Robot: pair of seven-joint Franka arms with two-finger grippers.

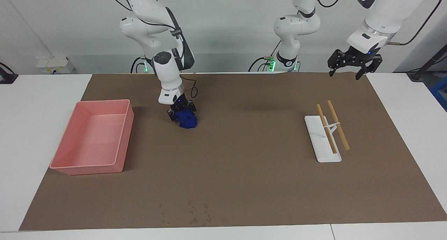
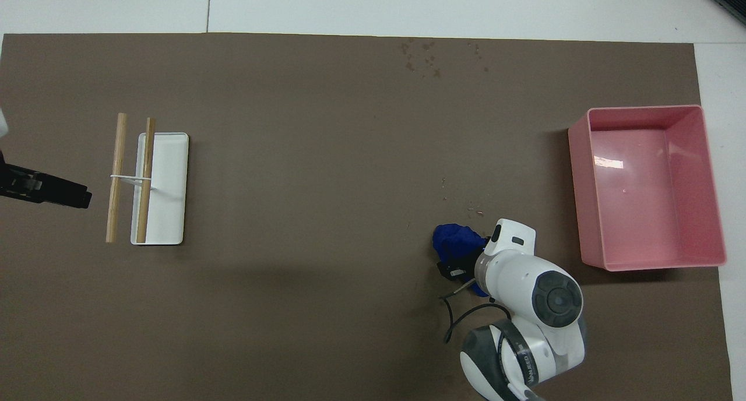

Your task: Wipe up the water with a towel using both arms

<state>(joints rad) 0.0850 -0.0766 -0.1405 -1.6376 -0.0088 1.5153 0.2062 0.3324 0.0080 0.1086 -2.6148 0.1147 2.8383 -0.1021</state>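
Facing view: right gripper point(image 1: 182, 115) sitting low on the bench point(image 1: 244, 170), jaws clamped on the towel point(image 1: 188, 120), just beside the pink tray point(image 1: 124, 142) and well apart from the water drops point(image 1: 193, 212) at the edge farthest from the robots. Likely wiping the bench with the towel; next, dragging it further back, away from those drops. Left gripper point(image 1: 351, 64) waiting high, jaws apart, over the left arm's end.

Overhead view: towel point(image 2: 456, 243) half hidden under the right wrist; fingertips not showing. Left gripper point(image 2: 58, 189) cut off at the frame edge. Drops point(image 2: 424, 54) faint, extent hard to judge.
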